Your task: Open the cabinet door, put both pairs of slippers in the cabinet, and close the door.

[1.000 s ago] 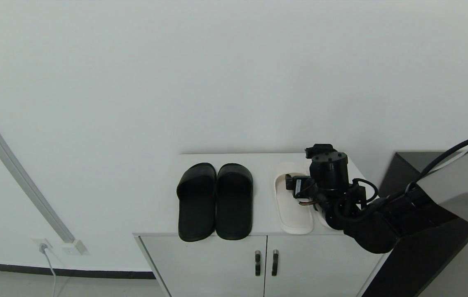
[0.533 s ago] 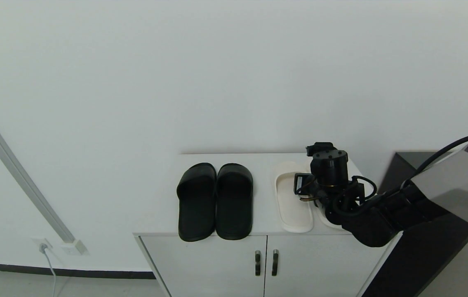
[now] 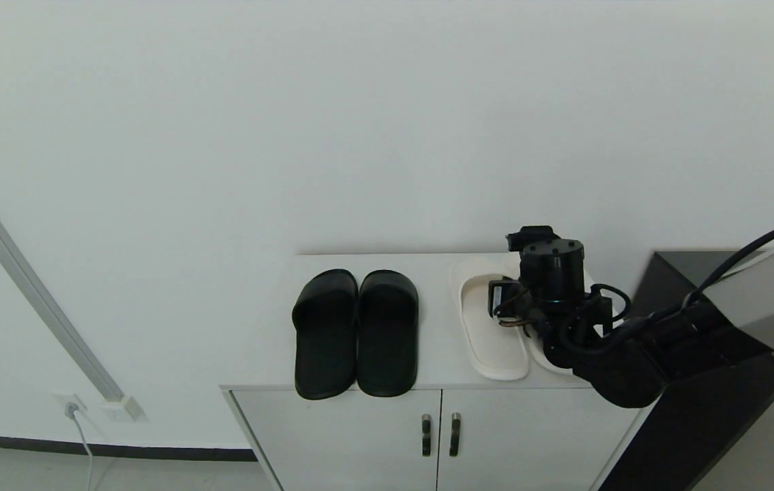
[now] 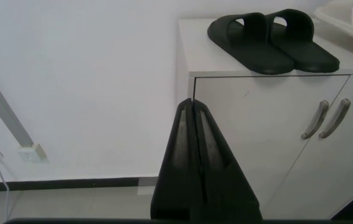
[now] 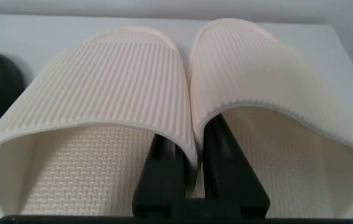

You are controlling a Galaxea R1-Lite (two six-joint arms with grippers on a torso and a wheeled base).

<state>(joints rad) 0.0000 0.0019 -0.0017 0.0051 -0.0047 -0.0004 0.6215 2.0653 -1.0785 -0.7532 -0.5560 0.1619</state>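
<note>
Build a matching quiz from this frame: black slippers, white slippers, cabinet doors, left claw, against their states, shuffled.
Things:
1. black slippers
2. white slippers
3. cabinet doors
4. left claw

States:
A. both closed
B. inner strap walls pinched together in the right claw
C. shut, empty, facing the cabinet front
D. side by side on the cabinet top, ungripped

Pairs: 1-D, 2-B, 3-A, 4-C

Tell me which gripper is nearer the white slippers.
Right. The right gripper clamps the white slippers' adjoining straps; the left gripper is shut, low, off the cabinet's front corner.
</note>
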